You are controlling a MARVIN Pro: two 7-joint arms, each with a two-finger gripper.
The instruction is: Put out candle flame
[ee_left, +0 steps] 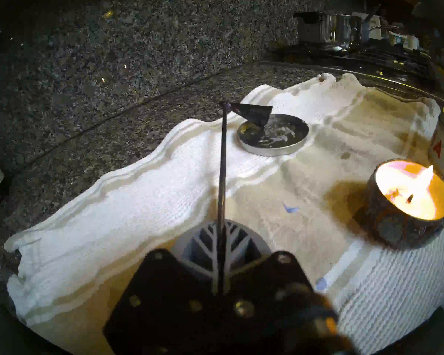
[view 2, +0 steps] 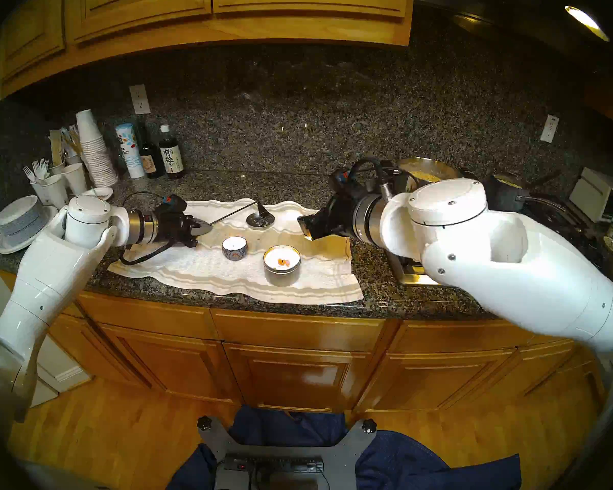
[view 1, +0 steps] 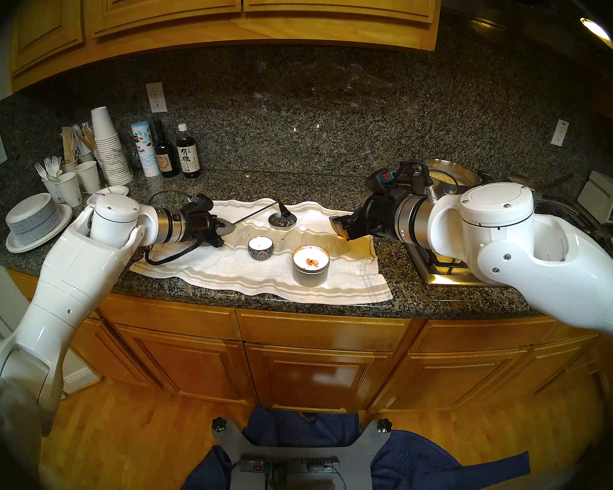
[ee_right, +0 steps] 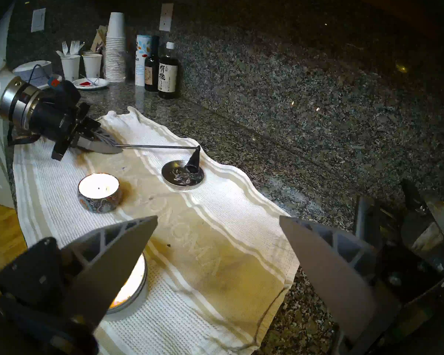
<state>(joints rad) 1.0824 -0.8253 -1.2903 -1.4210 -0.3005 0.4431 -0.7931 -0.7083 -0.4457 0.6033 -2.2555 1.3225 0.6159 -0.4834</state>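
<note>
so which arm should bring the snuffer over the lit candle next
Left. Its claw is already shut on the snuffer handle, and the small lit candle sits close beside it on the towel. The right claw hangs open and empty.

A dark speckled granite counter [view 1: 333,181] carries everything. Directly on it lies a white striped towel [view 1: 227,277] at the centre. At ten o'clock from the towel stand paper cups [view 1: 108,150], a salt canister [view 1: 145,150] and two dark bottles [view 1: 177,151]. At nine o'clock is a stack of plates [view 1: 32,218].
</note>
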